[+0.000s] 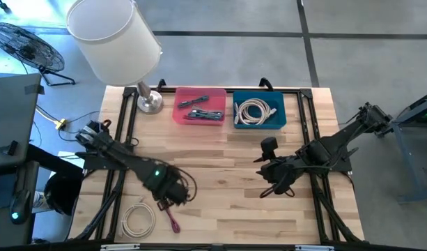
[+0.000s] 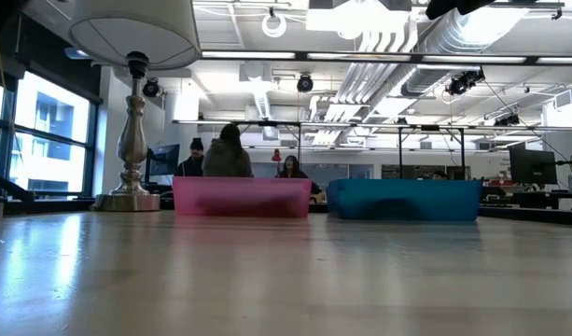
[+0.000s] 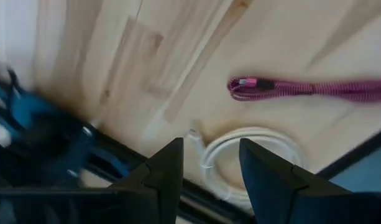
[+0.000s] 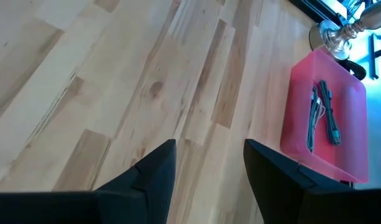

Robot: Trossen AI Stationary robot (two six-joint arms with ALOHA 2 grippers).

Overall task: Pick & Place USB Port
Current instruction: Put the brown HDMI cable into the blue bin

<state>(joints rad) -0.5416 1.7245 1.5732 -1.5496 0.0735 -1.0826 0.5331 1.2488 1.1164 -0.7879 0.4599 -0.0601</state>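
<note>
Left gripper (image 3: pixel 209 165) above the cables
Fingers spread, empty, over the white cable coil (image 3: pixel 252 158) beside the pink cable (image 3: pixel 308 88); right gripper (image 4: pixel 209 165) spread, empty.

Bare wooden table (image 4: pixel 115 81) below two dark, parted fingers (image 4: pixel 150 174), nothing between them. Farther off, pink bin (image 4: pixel 330 118) holding dark cables (image 4: pixel 324 112). Beyond the bin, silver lamp base (image 4: pixel 339 31) near the table edge.

Open-plan lab: ceiling ducts (image 2: pixel 435 37), monitors (image 2: pixel 533 168), ppl seated.
</note>
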